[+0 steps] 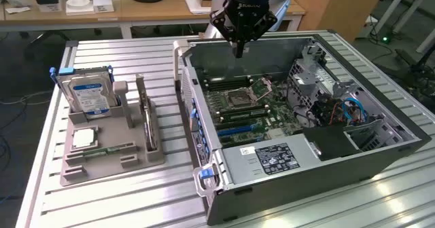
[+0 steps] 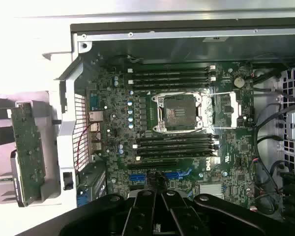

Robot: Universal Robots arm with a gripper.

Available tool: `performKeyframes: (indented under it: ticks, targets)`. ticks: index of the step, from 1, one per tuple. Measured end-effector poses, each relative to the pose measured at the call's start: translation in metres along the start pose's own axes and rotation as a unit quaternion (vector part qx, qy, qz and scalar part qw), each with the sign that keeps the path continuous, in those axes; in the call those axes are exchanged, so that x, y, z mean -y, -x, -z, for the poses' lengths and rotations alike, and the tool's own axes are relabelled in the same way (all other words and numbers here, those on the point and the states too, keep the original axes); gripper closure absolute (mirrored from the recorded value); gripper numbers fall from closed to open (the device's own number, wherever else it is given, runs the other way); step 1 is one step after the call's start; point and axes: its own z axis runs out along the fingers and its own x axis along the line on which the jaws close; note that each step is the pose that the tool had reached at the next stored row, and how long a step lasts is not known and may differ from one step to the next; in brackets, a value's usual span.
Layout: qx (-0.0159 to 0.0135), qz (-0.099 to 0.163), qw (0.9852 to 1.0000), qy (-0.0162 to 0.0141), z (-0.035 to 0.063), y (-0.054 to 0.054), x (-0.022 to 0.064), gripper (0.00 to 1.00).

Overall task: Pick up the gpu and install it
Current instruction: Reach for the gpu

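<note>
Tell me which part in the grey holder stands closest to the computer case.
The gpu, the thin card on edge on the side of the holder facing the case; the blue-labelled hard drive stands farther off.

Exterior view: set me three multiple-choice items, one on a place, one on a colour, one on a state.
1. Where is the gpu?
A) in the case
B) on edge in the grey holder
C) in the gripper

2. The hard drive label is:
A) red
B) yellow
C) blue and white

3. The gripper is:
A) shut and empty above the case
B) shut on the gpu
C) open over the holder

Key:
1 B, the card stands in the holder beside the case.
2 C, the label shows blue and white.
3 A, its fingers meet with nothing between them.
</note>
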Motion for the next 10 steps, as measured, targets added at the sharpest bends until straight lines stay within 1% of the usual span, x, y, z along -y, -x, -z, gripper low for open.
performKeyframes:
  ticks: [4, 10]
  targets:
    - [0.0, 0.0, 1.0, 0.0, 0.0, -0.0005, 0.0, 0.89]
    - [0.0, 0.0, 1.0, 0.0, 0.0002, -0.0052, 0.0004, 0.89]
